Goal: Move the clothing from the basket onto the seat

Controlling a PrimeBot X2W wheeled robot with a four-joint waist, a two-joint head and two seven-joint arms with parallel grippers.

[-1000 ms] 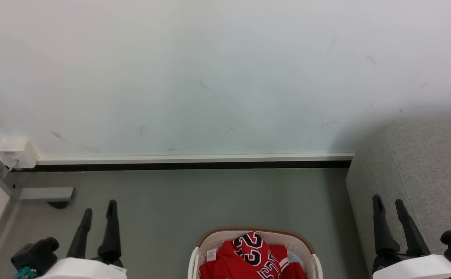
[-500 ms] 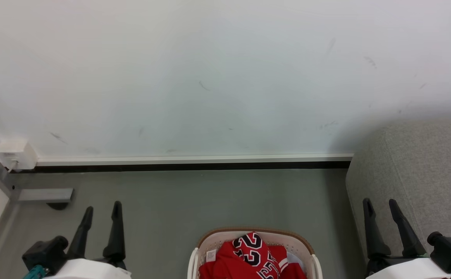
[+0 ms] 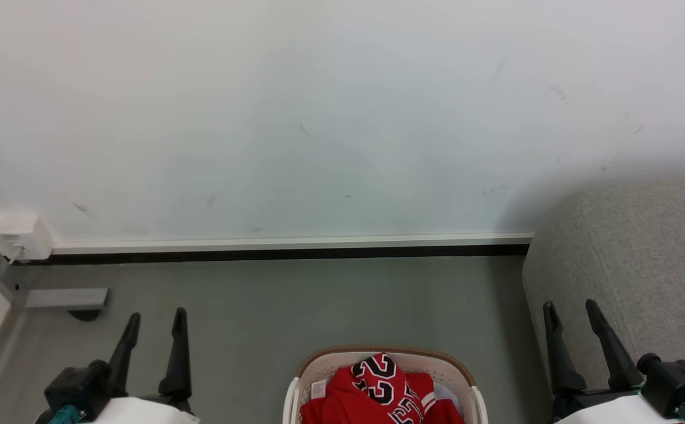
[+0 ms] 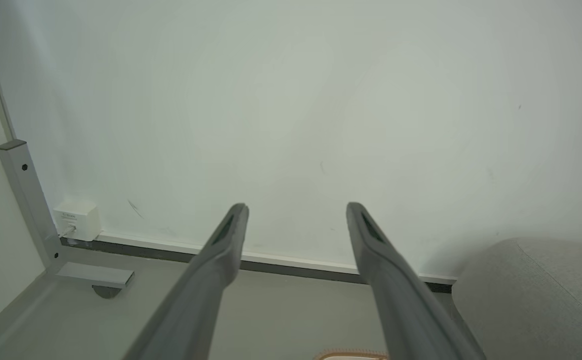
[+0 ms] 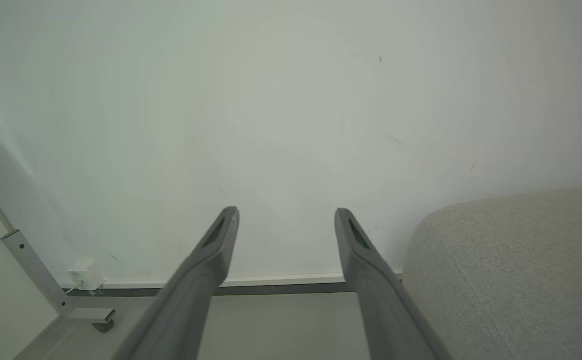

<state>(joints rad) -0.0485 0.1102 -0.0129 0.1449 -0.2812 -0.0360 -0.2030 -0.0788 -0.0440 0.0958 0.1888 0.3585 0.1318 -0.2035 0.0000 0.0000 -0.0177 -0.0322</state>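
Note:
Red clothing (image 3: 378, 394) with black-and-white numbers lies heaped in the cream basket (image 3: 322, 362) at the bottom centre of the head view. The basket's brown rim (image 4: 351, 355) also peeks in at the bottom of the left wrist view. The grey seat (image 3: 642, 265) stands on the right, also seen as the seat (image 4: 536, 295) and the seat (image 5: 511, 280) in the wrist views. My left gripper (image 3: 155, 318) is open over the floor, left of the basket. My right gripper (image 3: 570, 309) is open in front of the seat's near edge, right of the basket. Both hold nothing.
A white wall (image 3: 342, 118) with a baseboard runs across the back. A white socket box (image 3: 16, 235) and a grey metal post with a foot plate (image 3: 63, 298) sit at the left corner. Grey floor (image 3: 319, 300) lies between the wall and the basket.
Both grippers have shifted slightly: the left one to the right and lower, the right one to the left and lower. The picture has drifted a little left. Both stay open.

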